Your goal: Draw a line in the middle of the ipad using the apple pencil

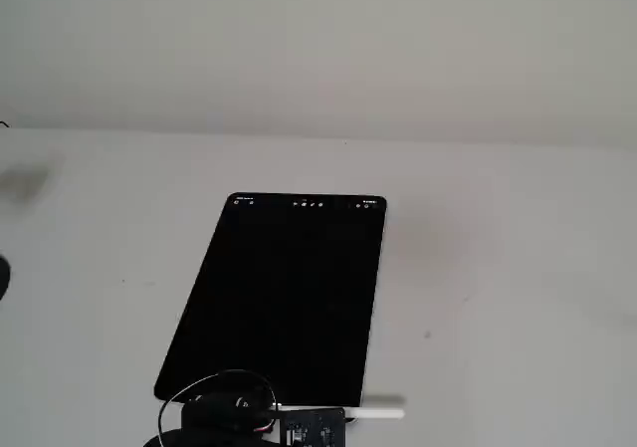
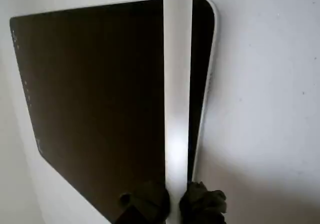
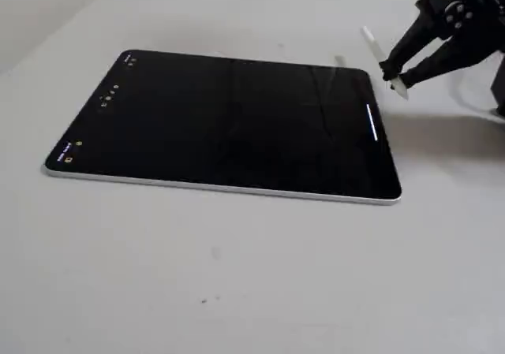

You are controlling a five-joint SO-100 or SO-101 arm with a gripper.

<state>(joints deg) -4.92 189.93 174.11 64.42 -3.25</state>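
Jaws grip apple pencil (image 3: 384, 61) beside ipad (image 3: 229, 121)

Pale grey table (image 3: 237, 275) bears 1 black ipad (image 3: 229, 121).

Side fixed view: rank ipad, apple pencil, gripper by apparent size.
1. ipad, by far the largest.
2. and 3. gripper and apple pencil: not ranked. The gripper's black body looks bulkier, but it runs off frame and covers part of the pencil.
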